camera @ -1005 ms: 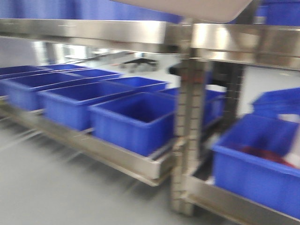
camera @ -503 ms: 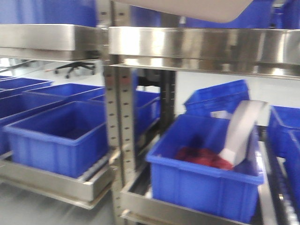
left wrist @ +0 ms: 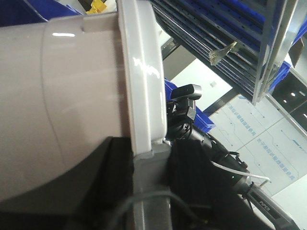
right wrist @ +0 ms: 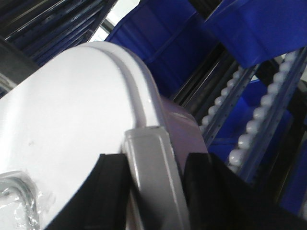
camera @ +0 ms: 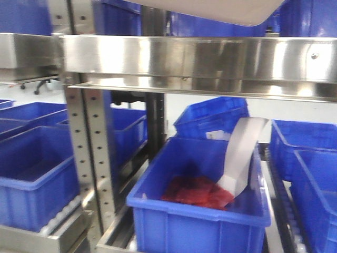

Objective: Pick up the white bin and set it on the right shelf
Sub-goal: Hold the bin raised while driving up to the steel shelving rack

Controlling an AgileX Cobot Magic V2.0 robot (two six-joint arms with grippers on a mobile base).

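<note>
Pale pinkish-white rectangular plastic bin [camera: 210,10] is hanging just above the shiny stainless-steel shelf rail [camera: 200,58], while the left gripper [left wrist: 149,160] and right gripper [right wrist: 146,143] are each clamping its rim.

you have one white bin [camera: 210,10] in view, and it shows in all three cameras. on the lower level the front camera shows at least seven blue crates [camera: 200,221]. those at the left edge overlap, so the exact count there is uncertain, and the blue crates on the upper level cannot be counted. one crate holds one red heap [camera: 195,192] and one pale strip [camera: 242,153]. there are two steel front rails, one on the right shelf [camera: 210,58] and one on the neighbouring rack [camera: 26,50], and two perforated uprights [camera: 89,158]. your right wrist camera shows two rows of white rollers [right wrist: 243,142].
</note>
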